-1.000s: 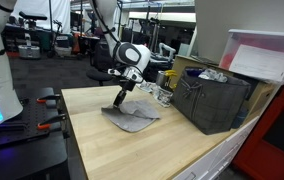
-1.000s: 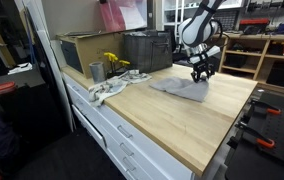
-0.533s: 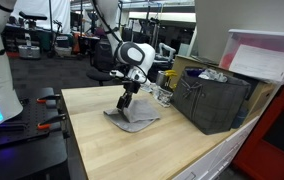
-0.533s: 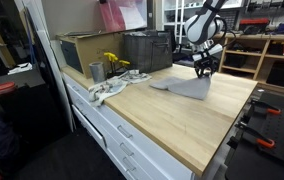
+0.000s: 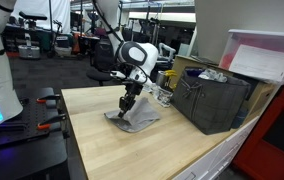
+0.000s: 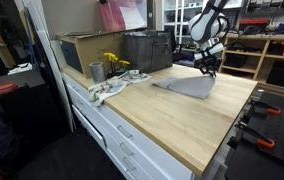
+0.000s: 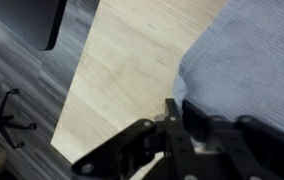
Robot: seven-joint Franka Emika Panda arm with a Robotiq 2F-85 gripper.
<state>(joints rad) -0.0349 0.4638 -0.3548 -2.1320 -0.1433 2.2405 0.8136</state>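
No writing can be read: the sheet on the pale box (image 5: 265,62) beyond the fingers is too small and blurred.

The fingers (image 5: 128,101) stand pressed nearly together, pinching one edge of the grey cloth (image 5: 134,120). In both exterior views that edge is raised to the fingertips, while the rest of the cloth (image 6: 185,87) slopes down from them and lies flat on the counter (image 5: 132,148).

In the wrist view the fingers (image 7: 172,125) come in from the bottom. The cloth (image 7: 252,60) fills the space above and to the right of them, and its border runs straight into the tips. To their left is bare counter (image 7: 132,60).

A dark crate (image 5: 214,100) stands on the counter near the fingers, past the cloth. In an exterior view a metal cup (image 6: 96,71) and a white rag (image 6: 106,91) sit well apart from the fingers, at the far end of the counter.
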